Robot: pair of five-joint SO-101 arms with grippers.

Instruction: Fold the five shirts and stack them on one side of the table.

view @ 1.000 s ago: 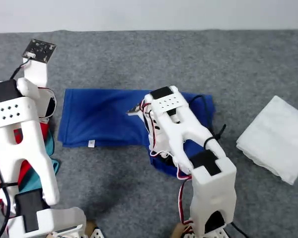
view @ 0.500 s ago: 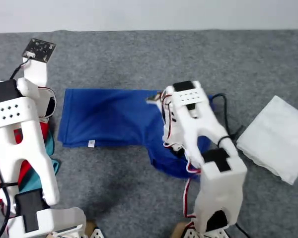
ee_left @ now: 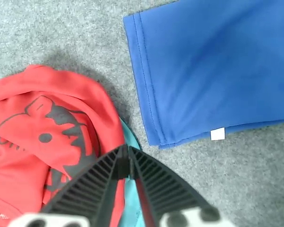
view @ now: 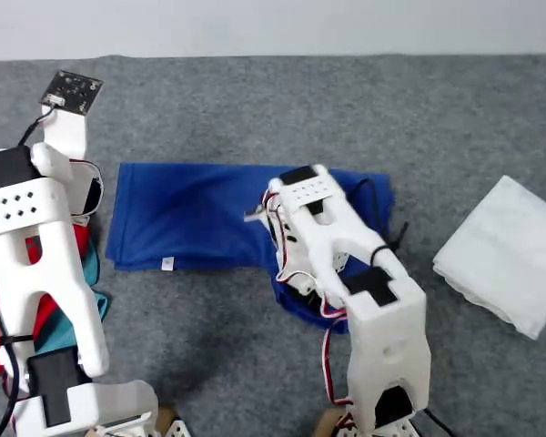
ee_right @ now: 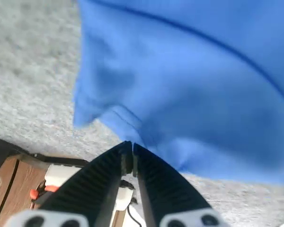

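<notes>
A blue shirt (view: pixel 191 214) lies spread flat mid-table, its right part bunched under the right arm (view: pixel 314 209). In the right wrist view my right gripper (ee_right: pixel 128 146) is shut, with the blue shirt's (ee_right: pixel 189 94) hem pinched at its fingertips and the cloth raised off the carpet. My left gripper (ee_left: pixel 128 158) is shut and holds nothing. It hangs over a crumpled red shirt (ee_left: pixel 42 118) and a teal shirt (ee_left: pixel 131 208) beside the blue shirt's (ee_left: pixel 213 71) left edge. A folded white shirt (view: pixel 505 255) rests at the right side.
The left arm (view: pixel 36 246) stands over the red and teal pile (view: pixel 64 330) at the table's left edge. Grey carpet (view: pixel 282 109) covers the table, with open room behind the blue shirt. The right arm's base (ee_right: pixel 61 182) shows near the front edge.
The right arm swung to the right over the blue shirt's right part, then came back left to about where it began. The left arm stayed still.
</notes>
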